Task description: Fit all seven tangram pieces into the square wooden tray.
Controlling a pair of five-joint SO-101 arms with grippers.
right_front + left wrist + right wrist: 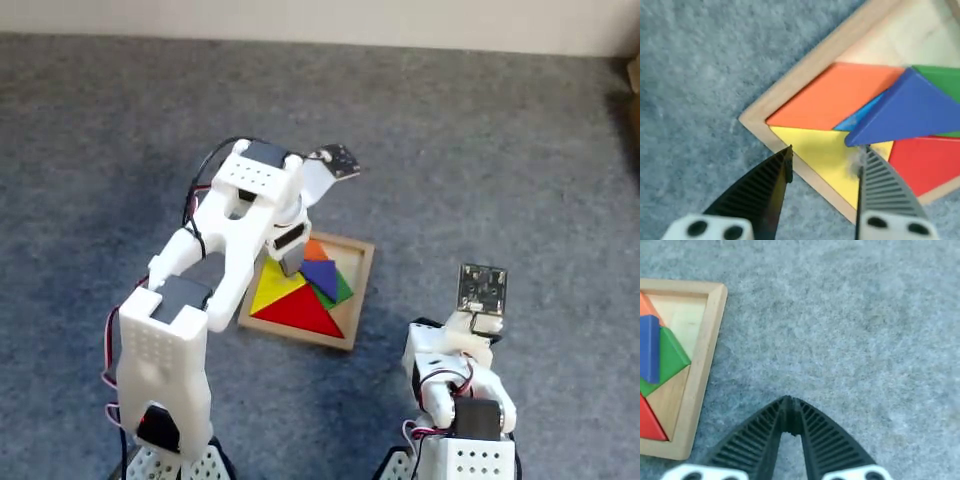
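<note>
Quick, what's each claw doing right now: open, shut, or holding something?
Left claw: open, holding nothing, above a corner of the tray.
Right claw: shut, empty, over the carpet.

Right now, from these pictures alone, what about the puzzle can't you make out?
High view: the left arm covers part of the tray, so whether all seven shapes are in it cannot be counted.
Left wrist view: a light-blue piece is mostly covered by the blue triangle, so its shape is hidden.
Right wrist view: the picture's edge cuts the tray off, so most of its inside is out of sight.
</note>
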